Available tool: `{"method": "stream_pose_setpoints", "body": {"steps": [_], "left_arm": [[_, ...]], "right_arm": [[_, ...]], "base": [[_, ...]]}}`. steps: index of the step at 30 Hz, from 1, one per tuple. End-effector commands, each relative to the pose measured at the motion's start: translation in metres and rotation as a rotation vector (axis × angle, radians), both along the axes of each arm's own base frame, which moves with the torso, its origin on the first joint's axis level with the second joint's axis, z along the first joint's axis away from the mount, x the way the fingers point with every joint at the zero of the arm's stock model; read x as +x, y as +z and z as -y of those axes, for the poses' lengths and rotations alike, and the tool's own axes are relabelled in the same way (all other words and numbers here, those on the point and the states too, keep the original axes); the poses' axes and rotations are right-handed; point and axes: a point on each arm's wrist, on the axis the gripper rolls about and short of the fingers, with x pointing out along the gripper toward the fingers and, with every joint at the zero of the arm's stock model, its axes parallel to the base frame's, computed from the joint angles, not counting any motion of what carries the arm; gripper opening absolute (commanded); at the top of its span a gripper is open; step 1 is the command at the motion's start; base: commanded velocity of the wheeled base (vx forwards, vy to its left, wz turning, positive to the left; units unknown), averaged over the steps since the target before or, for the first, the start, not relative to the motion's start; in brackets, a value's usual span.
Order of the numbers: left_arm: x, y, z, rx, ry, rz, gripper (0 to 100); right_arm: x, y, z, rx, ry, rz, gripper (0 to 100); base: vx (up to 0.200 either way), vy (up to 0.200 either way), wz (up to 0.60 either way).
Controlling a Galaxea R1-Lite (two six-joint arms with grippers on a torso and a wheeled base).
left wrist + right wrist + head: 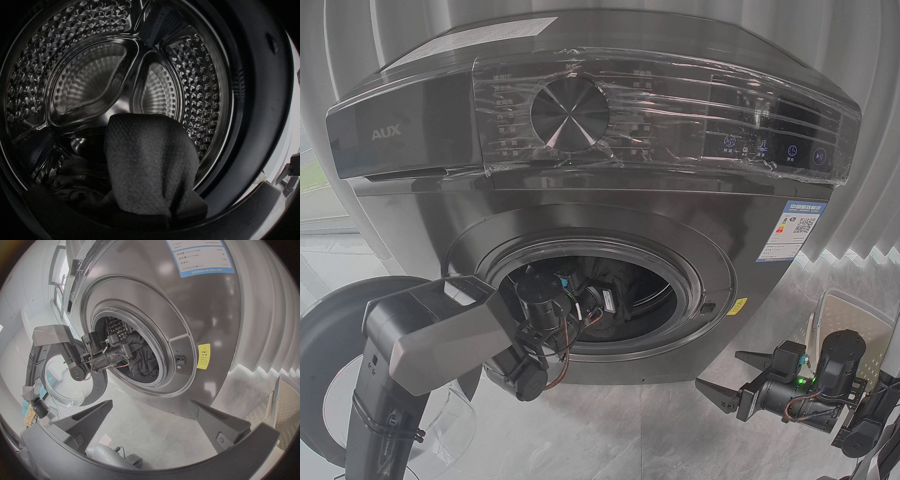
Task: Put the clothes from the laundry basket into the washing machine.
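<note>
The left tool [609,301] sits in the mouth of the grey front-loading washing machine [612,206], gripping a dark grey knitted cloth [150,162] that drapes inside the drum; the right tool [720,370] hangs spread wide beside the pale perforated laundry basket [850,312].

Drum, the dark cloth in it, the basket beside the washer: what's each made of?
Drum: looks like polished stainless steel; bright reflections, embossed and perforated wall.
Cloth: dark grey knit or terry-like textile, matte; a fine pebbled texture shows, fibre unclear.
Basket: probably moulded plastic, off-white, matte; rows of small holes in its wall.
</note>
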Motion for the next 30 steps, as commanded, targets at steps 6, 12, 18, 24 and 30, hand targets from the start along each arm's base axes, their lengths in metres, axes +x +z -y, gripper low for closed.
{"method": "stream_pose_setpoints", "body": {"steps": [6,12,18,24,30], "left_arm": [[0.039,-0.005,0.02,-0.046,0.048,-0.028,0],[0.072,-0.005,0.027,-0.063,0.104,-0.013,0],[0.096,0.002,0.033,-0.075,0.123,-0.023,0],[0.112,-0.007,0.031,-0.082,0.154,-0.043,0],[0.119,-0.008,0.019,-0.078,0.207,-0.05,0]], "right_arm": [[-0.004,-0.003,0.001,-0.011,0.004,-0.018,100],[-0.004,-0.003,0.001,-0.011,0.004,-0.018,100],[-0.004,-0.003,0.001,-0.012,0.006,-0.02,100],[-0.003,-0.003,0.002,-0.01,0.004,-0.017,100],[-0.004,-0.003,0.001,-0.011,0.006,-0.018,100]], "base": [[0.0,0.0,0.0],[0.0,0.0,0.0],[0.0,0.0,0.0],[0.0,0.0,0.0],[0.0,0.0,0.0]]}}
